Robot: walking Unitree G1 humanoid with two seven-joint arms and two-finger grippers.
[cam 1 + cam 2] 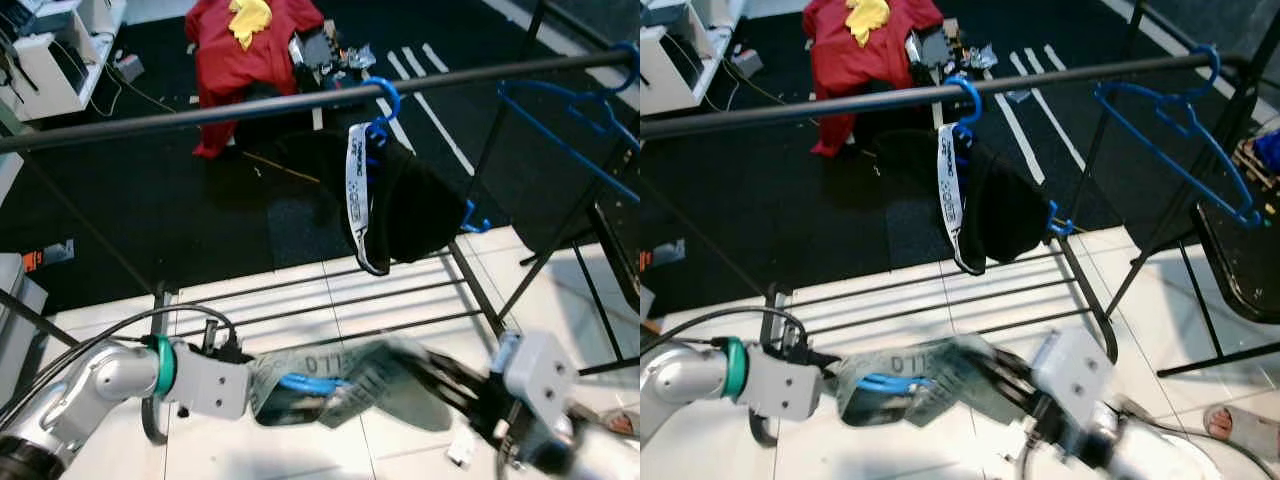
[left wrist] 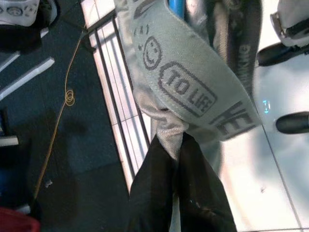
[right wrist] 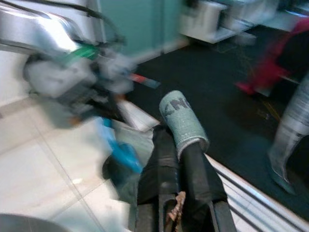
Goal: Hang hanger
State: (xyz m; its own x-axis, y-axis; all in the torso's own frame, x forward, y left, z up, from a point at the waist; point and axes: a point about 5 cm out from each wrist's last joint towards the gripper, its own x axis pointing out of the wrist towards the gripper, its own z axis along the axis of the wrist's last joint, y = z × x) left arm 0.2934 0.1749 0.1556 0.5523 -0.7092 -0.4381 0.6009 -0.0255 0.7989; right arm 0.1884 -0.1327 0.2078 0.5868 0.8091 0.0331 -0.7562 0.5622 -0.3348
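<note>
A grey-green printed garment (image 1: 385, 385) on a blue hanger (image 1: 305, 383) is held low over the white tiles, stretched between my two grippers. My left gripper (image 2: 171, 142) is shut on one bunched end of the cloth. My right gripper (image 3: 176, 140) is shut on the other end, with cloth rolled over its fingertips. Above and beyond runs the rack's black rail (image 1: 200, 115). On it hangs another blue hanger (image 1: 385, 98) carrying a black garment (image 1: 415, 205) and a white printed strap (image 1: 355, 190). An empty blue hanger (image 1: 1180, 125) hangs at the rail's right end.
The rack's lower bars (image 1: 330, 310) and slanted legs (image 1: 560, 240) stand between me and the black carpet. A red garment (image 1: 245, 60) lies on the far side, white furniture (image 1: 50, 50) at far left. A person's sandalled foot (image 1: 1240, 425) is at lower right.
</note>
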